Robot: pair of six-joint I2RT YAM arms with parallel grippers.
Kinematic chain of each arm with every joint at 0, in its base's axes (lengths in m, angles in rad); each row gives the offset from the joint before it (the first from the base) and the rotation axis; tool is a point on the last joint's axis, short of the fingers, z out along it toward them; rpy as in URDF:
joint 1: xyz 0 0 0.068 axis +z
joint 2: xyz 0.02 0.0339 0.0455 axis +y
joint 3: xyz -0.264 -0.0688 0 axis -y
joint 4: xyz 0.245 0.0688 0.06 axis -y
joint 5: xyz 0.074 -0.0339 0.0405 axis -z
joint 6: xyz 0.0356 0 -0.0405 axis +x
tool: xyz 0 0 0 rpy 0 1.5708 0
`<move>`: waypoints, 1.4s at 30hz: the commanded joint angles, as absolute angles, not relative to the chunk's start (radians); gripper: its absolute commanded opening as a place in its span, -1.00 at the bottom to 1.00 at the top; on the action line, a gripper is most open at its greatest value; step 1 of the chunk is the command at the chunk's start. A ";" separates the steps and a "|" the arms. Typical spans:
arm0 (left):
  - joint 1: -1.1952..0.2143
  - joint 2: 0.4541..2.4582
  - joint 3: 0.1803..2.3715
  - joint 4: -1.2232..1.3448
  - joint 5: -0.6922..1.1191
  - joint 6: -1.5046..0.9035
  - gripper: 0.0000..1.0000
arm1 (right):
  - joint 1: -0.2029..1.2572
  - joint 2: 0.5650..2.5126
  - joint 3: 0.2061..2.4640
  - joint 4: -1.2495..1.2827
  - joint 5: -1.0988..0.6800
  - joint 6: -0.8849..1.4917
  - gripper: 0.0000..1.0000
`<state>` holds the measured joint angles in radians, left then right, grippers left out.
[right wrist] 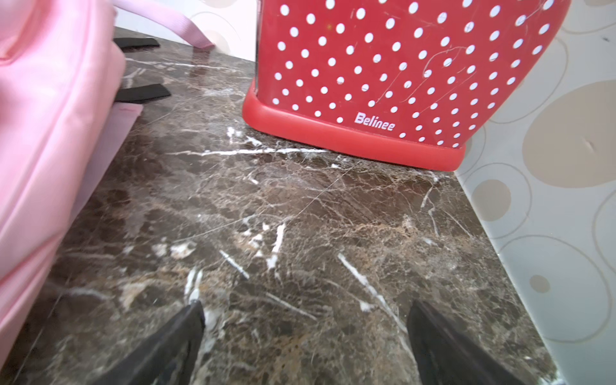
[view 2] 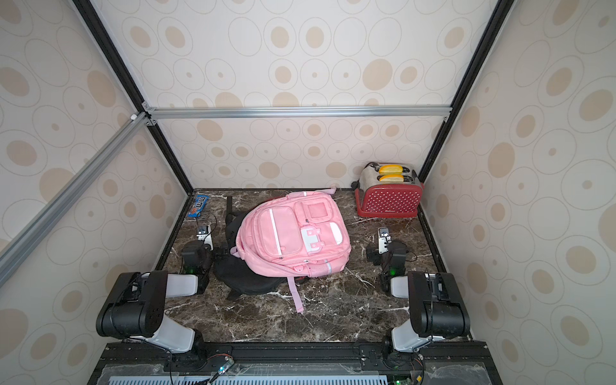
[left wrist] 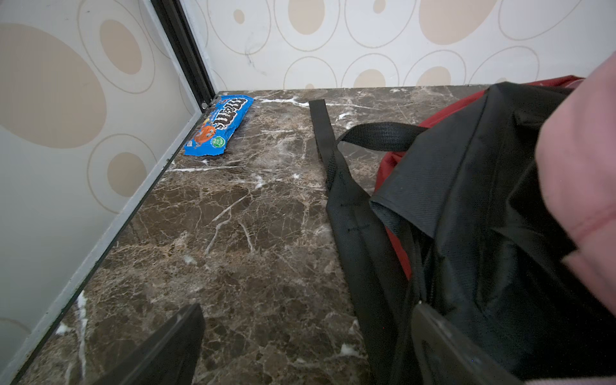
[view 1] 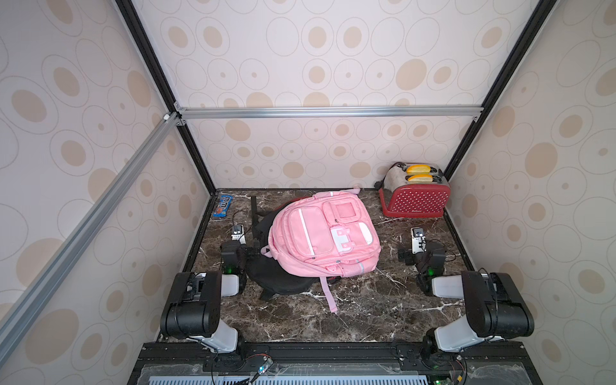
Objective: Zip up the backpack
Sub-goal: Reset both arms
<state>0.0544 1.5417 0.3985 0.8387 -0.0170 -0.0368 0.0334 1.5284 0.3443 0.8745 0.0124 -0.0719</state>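
A pink backpack (view 1: 325, 233) lies face up mid-table in both top views, resting partly on a black backpack (view 1: 280, 280) with red parts (left wrist: 396, 166). From here I cannot tell which zips stand open. My left gripper (left wrist: 308, 306) is open and empty, low over the table to the left of the bags (view 1: 239, 237); one finger (left wrist: 433, 333) is right beside the black fabric and strap (left wrist: 353, 213). Open and empty too, my right gripper (right wrist: 306, 303) hovers over bare marble to the right of the pink backpack (right wrist: 43, 133), apart from it (view 1: 416, 245).
A red polka-dot toaster (view 1: 415, 196) holding two yellow slices stands at the back right, straight ahead of the right gripper (right wrist: 383, 73). A blue M&M's packet (view 1: 222, 206) lies in the back left corner (left wrist: 220, 126). A pink strap (view 1: 328, 296) trails toward the front. Walls enclose three sides.
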 commanded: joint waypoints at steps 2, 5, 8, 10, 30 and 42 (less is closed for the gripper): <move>0.052 1.538 0.426 0.832 -0.022 -0.028 0.98 | 0.032 1.531 0.411 0.793 0.030 -0.069 1.00; 0.051 1.538 0.425 0.832 -0.021 -0.027 0.98 | 0.027 1.530 0.410 0.798 0.020 -0.069 1.00; 0.051 1.538 0.425 0.832 -0.021 -0.027 0.98 | 0.029 1.515 0.355 0.884 -0.031 -0.089 1.00; 0.052 1.538 0.425 0.832 -0.022 -0.028 0.98 | 0.028 1.519 0.346 0.903 -0.021 -0.088 1.00; 0.051 1.539 0.425 0.833 -0.022 -0.027 0.98 | 0.025 1.522 0.350 0.898 0.002 -0.075 1.00; 0.052 1.539 0.425 0.831 -0.022 -0.027 0.98 | 0.020 1.536 0.425 0.777 0.023 -0.055 1.00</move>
